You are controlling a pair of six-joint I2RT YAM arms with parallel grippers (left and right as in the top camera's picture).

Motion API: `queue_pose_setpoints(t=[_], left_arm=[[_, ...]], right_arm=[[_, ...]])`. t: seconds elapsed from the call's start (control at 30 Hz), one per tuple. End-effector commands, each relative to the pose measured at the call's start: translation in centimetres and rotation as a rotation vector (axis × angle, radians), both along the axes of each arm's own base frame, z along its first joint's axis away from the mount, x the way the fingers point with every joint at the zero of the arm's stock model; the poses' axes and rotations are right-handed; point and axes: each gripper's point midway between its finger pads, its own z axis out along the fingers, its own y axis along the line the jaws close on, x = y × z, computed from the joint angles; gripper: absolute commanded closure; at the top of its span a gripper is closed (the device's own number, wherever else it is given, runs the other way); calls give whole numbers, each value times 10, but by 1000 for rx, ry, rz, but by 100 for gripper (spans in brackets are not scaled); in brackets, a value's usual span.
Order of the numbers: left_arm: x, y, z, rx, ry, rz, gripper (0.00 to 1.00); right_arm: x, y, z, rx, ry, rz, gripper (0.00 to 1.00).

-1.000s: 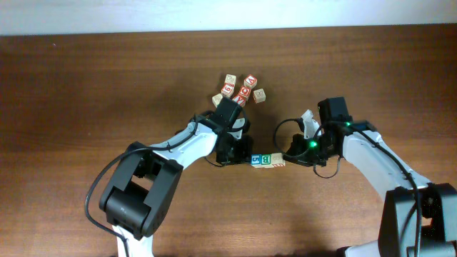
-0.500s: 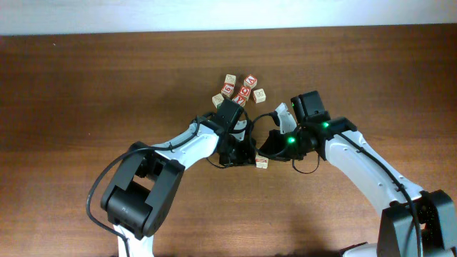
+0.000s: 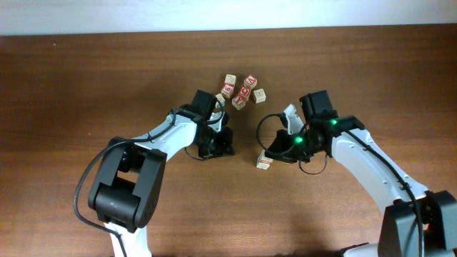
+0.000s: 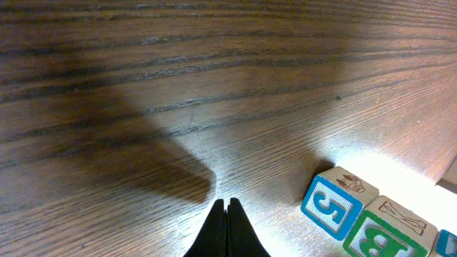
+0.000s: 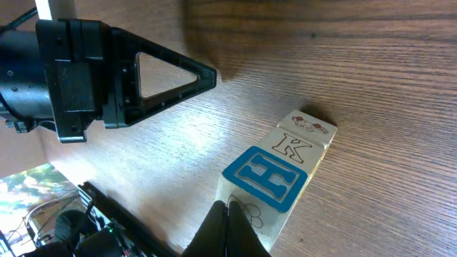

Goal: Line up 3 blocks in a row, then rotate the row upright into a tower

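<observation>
Spreading under everything is the brown wooden desk [image 3: 86, 78]. My left arm [image 3: 168, 135] reaches in from the lower left and my right arm [image 3: 371, 160] from the lower right, the two ending near the middle.

My left end effector [image 4: 228, 225] is pressed fully shut, tip against tip, with nothing between. It hangs low over bare wood, and its own camera shows the blocks off to one side, apart from it. My right end effector [image 5: 227, 220] is likewise closed tip to tip and holds nothing. Its tips sit right at the near side of the closest block, though I cannot tell whether they touch it.

A cluster [image 3: 240, 89] of tan-and-red cubes lies farther back, apart from the tower and near my left wrist.

The three blocks [image 5: 282, 160] stand on the desk in a tower, one on top of another, mostly hidden under my right end effector from overhead. Nearest my right tips is the H block [image 5: 265, 178], with a blue H on its side. Next comes the B block [image 4: 382, 239], with a green B on its side and a K on another side. Last is the 5 block [image 4: 332, 207], with a 5 on its blue side face and a red drawing on another side.
</observation>
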Motion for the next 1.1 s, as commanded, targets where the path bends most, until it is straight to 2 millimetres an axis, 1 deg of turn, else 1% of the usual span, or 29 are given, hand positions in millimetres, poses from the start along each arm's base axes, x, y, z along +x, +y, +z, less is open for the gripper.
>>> queue_pose_setpoints(t=[0.0, 0.03, 0.13, 0.17, 0.2, 0.23, 0.27, 0.3, 0.33, 0.37, 0.4, 0.43, 0.47, 0.5, 0.53, 0.6, 0.63, 0.67, 0.7, 0.73, 0.77, 0.83, 0.87, 0.9, 0.93, 0.97, 1.0, 1.03, 1.07], left_arm=[[6, -1, 10, -2, -47, -18, 100], [6, -1, 10, -2, -47, -18, 100], [6, -1, 10, -2, -48, -18, 100], [10, 2, 12, -5, -64, -21, 100], [22, 16, 29, 4, -120, -11, 100], [34, 37, 51, 53, -191, 22, 100], [43, 62, 82, 119, -286, 57, 100], [48, 81, 117, 171, -400, 65, 100], [47, 97, 149, 217, -497, 93, 100], [42, 122, 202, 296, -655, 169, 65], [36, 133, 227, 324, -724, 206, 41], [18, 143, 253, 333, -779, 233, 1], [12, 144, 266, 318, -814, 244, 1], [9, 145, 270, 312, -823, 253, 1], [10, 145, 269, 314, -819, 252, 1], [10, 145, 269, 314, -818, 252, 1], [10, 145, 268, 315, -816, 251, 1], [9, 145, 268, 316, -812, 250, 1], [9, 145, 268, 316, -812, 250, 1], [9, 145, 268, 316, -812, 250, 1], [9, 145, 268, 316, -812, 250, 1], [9, 145, 268, 316, -812, 250, 1], [9, 145, 268, 316, -812, 250, 1], [9, 145, 268, 316, -812, 250, 1], [9, 145, 268, 316, -812, 250, 1], [9, 145, 268, 316, -812, 250, 1], [9, 145, 268, 316, -812, 250, 1], [9, 145, 268, 316, -812, 250, 1], [9, 145, 268, 316, -812, 250, 1]], right_arm=[[8, -6, 16, -29, -50, -8, 96], [10, -6, 23, -25, -69, -9, 96], [10, -5, 26, -21, -79, 0, 96], [12, -2, 39, -9, -110, 36, 96], [15, -5, 62, -29, -162, 50, 96], [17, -10, 87, -55, -214, 45, 96], [15, -18, 109, -93, -264, 35, 96], [9, -25, 129, -127, -311, 30, 96], [1, -37, 152, -180, -366, 2, 96], [-12, -50, 179, -222, -434, -29, 94], [-29, -62, 204, -257, -493, -58, 91], [-62, -79, 232, -292, -563, -95, 74], [-89, -87, 244, -290, -601, -106, 51], [-122, -94, 255, -275, -660, -119, 1], [-150, -100, 263, -261, -720, -134, 2], [-171, -105, 272, -240, -797, -151, 1], [-172, -105, 273, -239, -803, -152, 2], [-170, -116, 269, -311, -806, -164, 2], [-165, -132, 267, -398, -810, -218, 2], [-146, -157, 270, -534, -853, -320, 1], [-133, -163, 275, -577, -944, -334, 1], [-113, -155, 272, -615, -1182, -244, 1], [-104, -156, 259, -620, -1304, -275, 2], [-96, -155, 242, -604, -1363, -299, 1], [-82, -152, 208, -578, -1429, -310, 1], [-68, -149, 169, -558, -1473, -309, 2], [-59, -145, 139, -540, -1499, -300, 2], [-50, -142, 112, -523, -1524, -291, 1], [-45, -142, 97, -523, -1536, -295, 1]])
